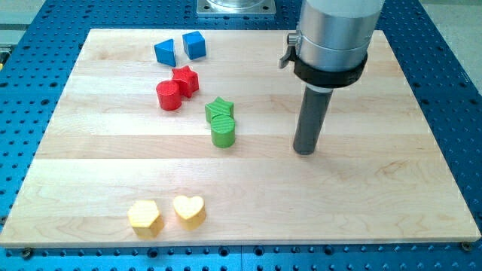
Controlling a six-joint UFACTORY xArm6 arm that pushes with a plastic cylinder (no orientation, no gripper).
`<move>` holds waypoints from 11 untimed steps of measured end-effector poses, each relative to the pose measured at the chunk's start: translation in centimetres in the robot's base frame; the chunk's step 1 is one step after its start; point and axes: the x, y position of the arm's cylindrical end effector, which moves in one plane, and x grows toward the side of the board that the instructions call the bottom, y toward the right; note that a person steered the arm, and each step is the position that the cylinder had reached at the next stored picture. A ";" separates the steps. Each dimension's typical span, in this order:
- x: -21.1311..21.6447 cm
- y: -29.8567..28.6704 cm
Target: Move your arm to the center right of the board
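While the blocks sit still, my tip (304, 151) rests on the wooden board (392, 188), right of the middle.
It has no claw and holds nothing; the green round block (223, 130) is nearest, on the view's left.

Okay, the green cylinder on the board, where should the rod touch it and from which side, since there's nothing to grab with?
No grip is possible, only a push. Meet the green cylinder on its upright curved wall, probably from the view's right, where my tip already stands apart from it with bare board between. The green star touches it on the view's top side, so a push from the view's bottom would likely shove both.
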 end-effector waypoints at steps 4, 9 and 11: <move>-1.3 6.6; -3.3 14.9; -3.8 18.0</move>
